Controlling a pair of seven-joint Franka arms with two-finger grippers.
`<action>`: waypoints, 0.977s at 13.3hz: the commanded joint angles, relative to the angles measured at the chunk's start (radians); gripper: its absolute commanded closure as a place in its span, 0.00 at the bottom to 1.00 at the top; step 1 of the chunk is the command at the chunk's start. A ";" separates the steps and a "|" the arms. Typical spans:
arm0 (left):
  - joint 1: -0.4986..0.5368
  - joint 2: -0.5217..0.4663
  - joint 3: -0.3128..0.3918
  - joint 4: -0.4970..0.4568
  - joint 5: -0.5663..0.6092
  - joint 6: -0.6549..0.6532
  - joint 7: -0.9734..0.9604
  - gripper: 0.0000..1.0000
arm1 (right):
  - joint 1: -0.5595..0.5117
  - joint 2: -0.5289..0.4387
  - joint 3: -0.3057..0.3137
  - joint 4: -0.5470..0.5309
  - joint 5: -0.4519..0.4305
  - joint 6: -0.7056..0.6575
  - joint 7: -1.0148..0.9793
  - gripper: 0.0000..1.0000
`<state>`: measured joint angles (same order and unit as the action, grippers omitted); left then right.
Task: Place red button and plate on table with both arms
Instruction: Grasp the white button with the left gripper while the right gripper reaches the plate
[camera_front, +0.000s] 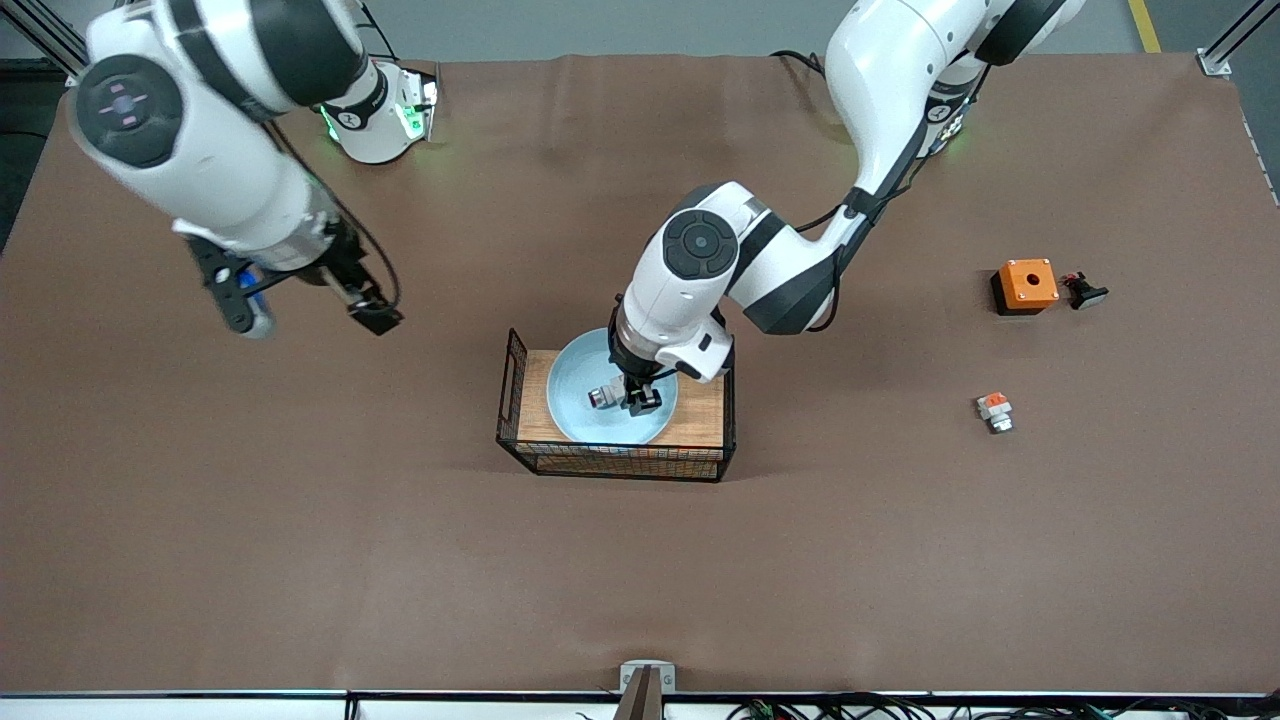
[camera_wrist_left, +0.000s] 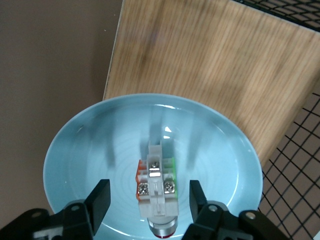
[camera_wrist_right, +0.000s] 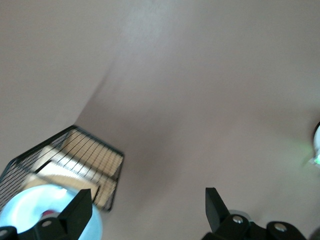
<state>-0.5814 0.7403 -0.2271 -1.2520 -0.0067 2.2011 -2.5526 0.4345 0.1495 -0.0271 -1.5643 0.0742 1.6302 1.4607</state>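
The pale blue plate (camera_front: 580, 385) lies on the wood top of the black wire basket (camera_front: 700, 405) in the middle of the brown table (camera_front: 300, 560). The red button (camera_front: 607, 397) lies on its side on the plate. My left gripper (camera_front: 642, 398) is down over the plate, open. In the left wrist view its fingers (camera_wrist_left: 100, 199) stand on either side of the button (camera_wrist_left: 157, 182) with gaps, above the plate (camera_wrist_left: 90, 150). My right gripper (camera_front: 308, 312) hangs open and empty over bare table toward the right arm's end. It is also open in the right wrist view (camera_wrist_right: 147, 207).
An orange box with a hole (camera_front: 1026, 285), a small black piece (camera_front: 1085, 291) and a white piece with an orange-red top (camera_front: 995, 410) lie toward the left arm's end of the table. The right wrist view shows the basket (camera_wrist_right: 75, 155) and the plate (camera_wrist_right: 25, 210).
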 joint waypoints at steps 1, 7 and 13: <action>-0.011 0.031 0.009 0.028 0.008 0.005 -0.017 0.34 | 0.074 0.045 -0.013 0.010 0.010 0.081 0.189 0.00; -0.012 0.030 0.011 0.028 0.017 0.005 0.008 0.76 | 0.170 0.125 -0.013 0.013 0.002 0.211 0.400 0.00; 0.003 -0.018 0.009 0.028 0.017 -0.004 0.020 0.86 | 0.190 0.151 -0.013 0.018 -0.001 0.232 0.425 0.00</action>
<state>-0.5791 0.7577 -0.2254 -1.2245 -0.0065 2.2050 -2.5373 0.6022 0.2826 -0.0286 -1.5659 0.0740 1.8589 1.8599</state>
